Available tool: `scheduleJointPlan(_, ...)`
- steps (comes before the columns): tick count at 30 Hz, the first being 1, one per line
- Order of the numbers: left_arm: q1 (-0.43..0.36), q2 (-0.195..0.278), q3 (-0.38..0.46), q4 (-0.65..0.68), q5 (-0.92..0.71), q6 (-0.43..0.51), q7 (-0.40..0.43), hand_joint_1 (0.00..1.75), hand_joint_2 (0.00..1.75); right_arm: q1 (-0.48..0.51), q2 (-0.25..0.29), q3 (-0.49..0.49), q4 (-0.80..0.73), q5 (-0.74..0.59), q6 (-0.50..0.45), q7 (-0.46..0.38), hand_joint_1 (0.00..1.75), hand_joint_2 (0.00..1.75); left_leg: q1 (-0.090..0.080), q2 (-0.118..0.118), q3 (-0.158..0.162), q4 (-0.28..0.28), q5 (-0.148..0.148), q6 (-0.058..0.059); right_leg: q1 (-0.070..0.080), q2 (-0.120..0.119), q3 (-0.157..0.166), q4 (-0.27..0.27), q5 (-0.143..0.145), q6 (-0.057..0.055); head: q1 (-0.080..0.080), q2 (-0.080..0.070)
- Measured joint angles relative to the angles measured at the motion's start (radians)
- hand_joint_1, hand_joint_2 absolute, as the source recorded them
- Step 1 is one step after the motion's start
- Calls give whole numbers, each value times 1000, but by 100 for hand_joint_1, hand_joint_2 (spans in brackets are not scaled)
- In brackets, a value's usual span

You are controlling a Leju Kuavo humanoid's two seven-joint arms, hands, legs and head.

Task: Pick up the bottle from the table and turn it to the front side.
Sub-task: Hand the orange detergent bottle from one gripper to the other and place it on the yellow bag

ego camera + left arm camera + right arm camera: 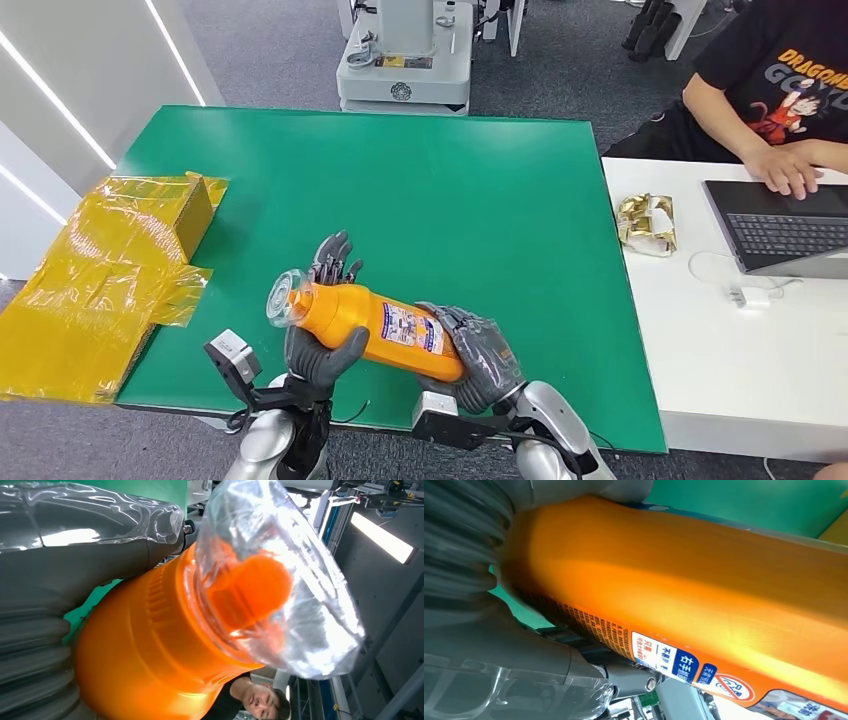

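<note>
Head view shows the orange bottle (365,325) lifted off the green table (420,180) and lying on its side between both hands, its clear cap (284,300) toward the left hand (322,345) and its base in the right hand (478,358). The left hand cups the neck end from below, thumb wrapped over the near side and fingers (333,258) standing up behind the bottle. The right hand wraps the base end, its fingers curled over the top of the body. A white label (412,328) with print faces up, just beside the right hand's fingers.

From the left wrist, the bottle (150,650) sits against the grey thumb (75,565), and the clear cap (295,595) covers an orange spout. From the right wrist, the bottle's side (684,580) runs past the palm, with a strip of small print and blue and red label marks (686,665) on the side nearest the fingers.

Beyond the left hand, crumpled yellow film (100,280) lies over the table's edge. Off to the right hand's side, a person (770,90) sits at a white table (720,350) with a laptop (780,225)
</note>
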Motion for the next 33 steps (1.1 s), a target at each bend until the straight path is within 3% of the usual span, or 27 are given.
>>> scheduleJointPlan(11, 0, -1, 2, 5, -1, 10, -4, 0, 175, -40, 0, 19, 55, 12, 54, 13, 175, 175, 0, 0, 0, 0, 0, 0, 0, 0, 0, 0, 0, 0, 0, 0)
scheduleJointPlan(12, 0, -2, 4, 5, -1, 14, -4, 21, 175, -47, 0, 21, 64, 13, 57, 13, 175, 175, 0, 0, 0, 0, 0, 0, 0, 0, 0, 0, 0, 0, 0, 0)
scheduleJointPlan(15, 0, -3, 8, 5, -1, 20, -4, 152, 175, -61, 0, 27, 86, 16, 62, 14, 175, 175, 0, 0, 0, 0, 0, 0, 0, 0, 0, 0, 0, 0, 0, 0)
scheduleJointPlan(16, 0, -3, 9, 5, -1, 21, -5, 175, 175, -65, 0, 29, 92, 17, 62, 15, 175, 175, 0, 0, 0, 0, 0, 0, 0, 0, 0, 0, 0, 0, 0, 0)
scheduleJointPlan(33, -21, -12, 17, 5, -25, 4, -35, 175, 175, -94, 16, 33, 130, -1, 26, 11, 175, 175, 0, 0, 0, 0, 0, 0, 0, 0, 0, 0, 0, 0, 0, 0)
